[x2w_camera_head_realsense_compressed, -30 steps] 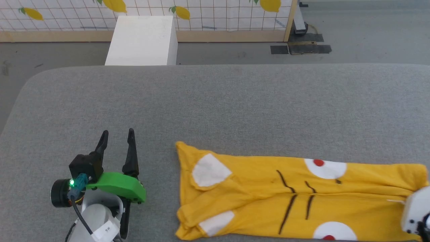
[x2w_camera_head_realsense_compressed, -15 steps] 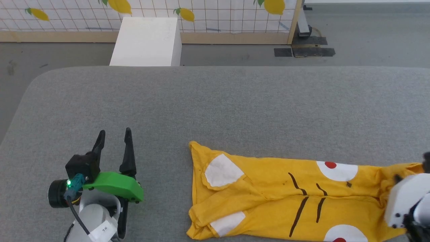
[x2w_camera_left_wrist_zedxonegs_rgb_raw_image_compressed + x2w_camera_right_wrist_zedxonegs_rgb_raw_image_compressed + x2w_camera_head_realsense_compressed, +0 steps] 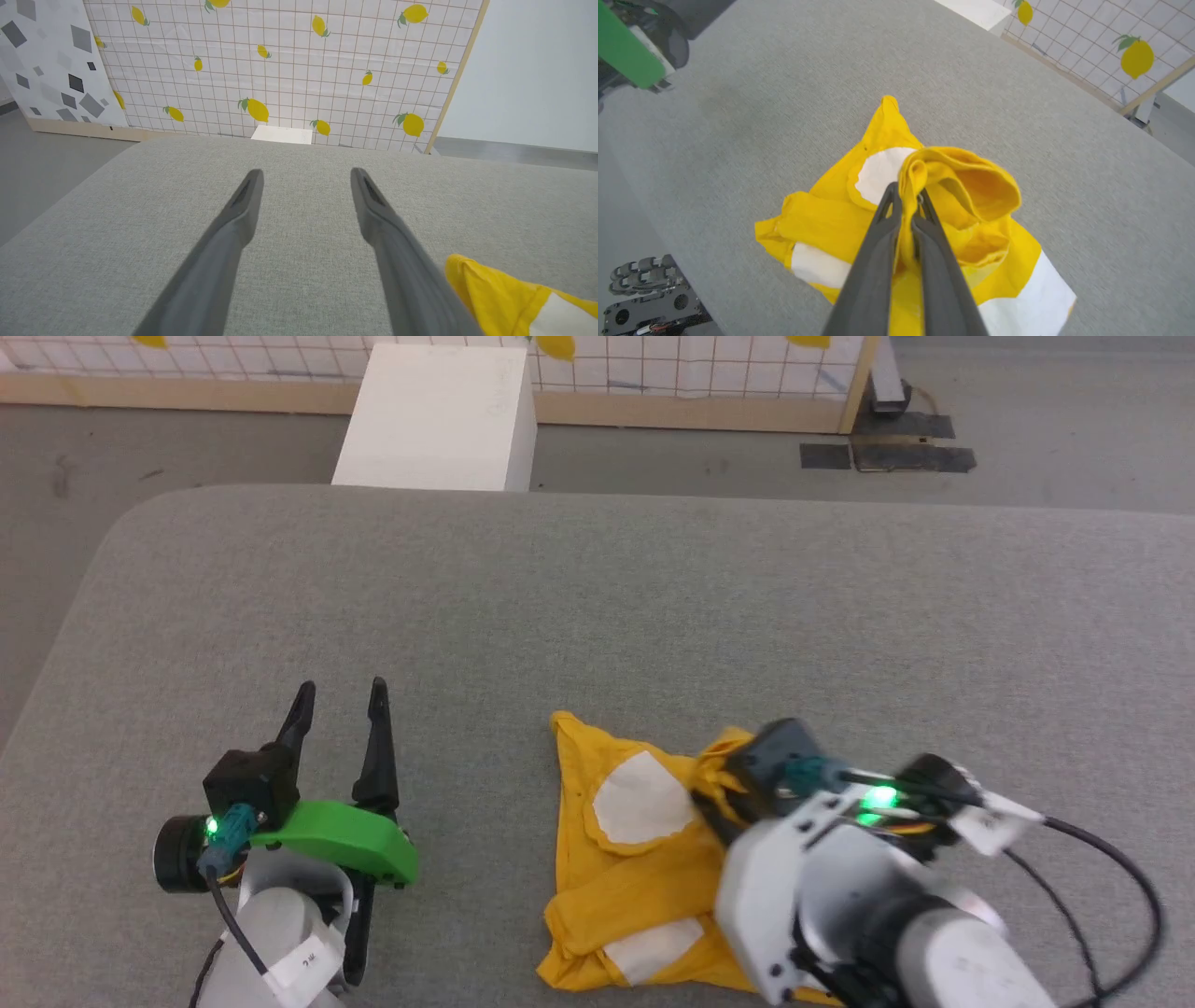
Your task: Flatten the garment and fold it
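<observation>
The garment (image 3: 607,887), a mustard-yellow T-shirt with white patches, lies bunched on the grey padded table (image 3: 653,597) at the front centre. My right gripper (image 3: 714,798) hangs over it, shut on a raised fold of its yellow cloth. In the right wrist view the right gripper (image 3: 906,191) pinches that fold, which stands up as a loop above the rest of the garment (image 3: 822,224). My left gripper (image 3: 341,689) rests open at the front left, apart from the cloth. In the left wrist view the left gripper (image 3: 306,172) is empty, and a corner of the garment (image 3: 486,289) lies to its right.
A white box (image 3: 439,411) stands on the floor beyond the table's far edge. Behind it is a lemon-print grid panel (image 3: 289,60) with a wooden frame. The table's left corner is rounded. Bare grey surface stretches behind and to the right of the garment.
My right gripper has carried the garment's right end leftward over the rest, so the long spread cloth is now a short bunched pile. The head camera shifted. The left gripper stays put.
</observation>
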Available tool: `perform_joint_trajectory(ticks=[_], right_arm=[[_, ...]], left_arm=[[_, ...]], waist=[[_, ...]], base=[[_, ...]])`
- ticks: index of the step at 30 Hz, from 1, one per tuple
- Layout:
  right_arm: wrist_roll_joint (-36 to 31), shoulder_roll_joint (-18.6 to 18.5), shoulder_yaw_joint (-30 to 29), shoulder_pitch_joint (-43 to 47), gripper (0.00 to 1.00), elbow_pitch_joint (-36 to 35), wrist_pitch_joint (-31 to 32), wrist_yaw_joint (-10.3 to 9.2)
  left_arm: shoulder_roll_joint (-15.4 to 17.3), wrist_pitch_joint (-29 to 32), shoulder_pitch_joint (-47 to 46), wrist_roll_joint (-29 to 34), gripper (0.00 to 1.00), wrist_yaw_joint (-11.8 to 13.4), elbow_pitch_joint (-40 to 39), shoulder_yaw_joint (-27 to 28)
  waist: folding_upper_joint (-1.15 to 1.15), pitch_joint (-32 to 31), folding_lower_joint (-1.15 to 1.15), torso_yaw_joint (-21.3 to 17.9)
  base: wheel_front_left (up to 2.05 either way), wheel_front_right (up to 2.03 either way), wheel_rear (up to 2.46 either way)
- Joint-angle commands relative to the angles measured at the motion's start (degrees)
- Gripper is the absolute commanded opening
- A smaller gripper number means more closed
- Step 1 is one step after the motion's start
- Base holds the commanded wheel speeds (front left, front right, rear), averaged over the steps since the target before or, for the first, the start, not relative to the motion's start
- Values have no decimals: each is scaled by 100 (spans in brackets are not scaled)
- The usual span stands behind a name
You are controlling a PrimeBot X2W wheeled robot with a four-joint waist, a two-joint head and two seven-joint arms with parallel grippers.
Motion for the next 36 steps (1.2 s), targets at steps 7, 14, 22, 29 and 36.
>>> perform_joint_trajectory(ticks=[7,14,22,29,36], right_arm=[[291,256,792,-1013,0,1800,-724,-9],[820,300,1242,-1482,36,3058,-1159,-9],[1744,303,1377,-1632,100,2836,-2006,-9],[1523,303,41,-1104,100,1481,-3817,-9],[1048,303,-1780,378,100,1053,-4552,-9]], left_arm=[[-128,-45,-259,53,100,-107,61,-8],[-207,-45,-343,88,100,-150,106,46],[-250,-45,-279,143,100,-190,188,178],[-238,-45,-133,212,100,-199,127,293],[-235,-45,-12,264,100,-229,52,354]], waist=[[0,326,0,344],[0,446,0,462],[0,300,0,332],[0,57,0,94],[0,-135,0,-59]], base=[[0,0,0],[0,0,0],[0,0,0],[0,0,0],[0,0,0]])
